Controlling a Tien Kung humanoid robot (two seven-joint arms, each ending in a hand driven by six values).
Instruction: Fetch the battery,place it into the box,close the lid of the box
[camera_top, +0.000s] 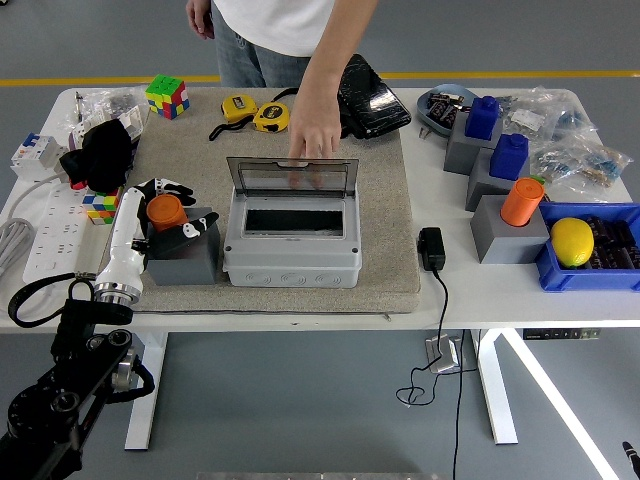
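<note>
The orange battery (165, 211) stands upright in a grey holder block (186, 258) on the left of the mat. My left hand (176, 209) is curled around it, fingers behind and thumb in front. The grey box (291, 258) sits mid-mat with its clear lid (291, 178) raised upright. A person's hand (314, 132) at the far side holds the lid's top edge. My right arm is out of view.
Right of the mat stand grey blocks with a second orange battery (522, 201) and two blue ones (482, 116). A blue bin (610, 268) holds a yellow lemon (572, 241). A black adapter (432, 248) lies beside the box. Rubik's cubes, tape measures and a power strip (48, 235) lie left and behind.
</note>
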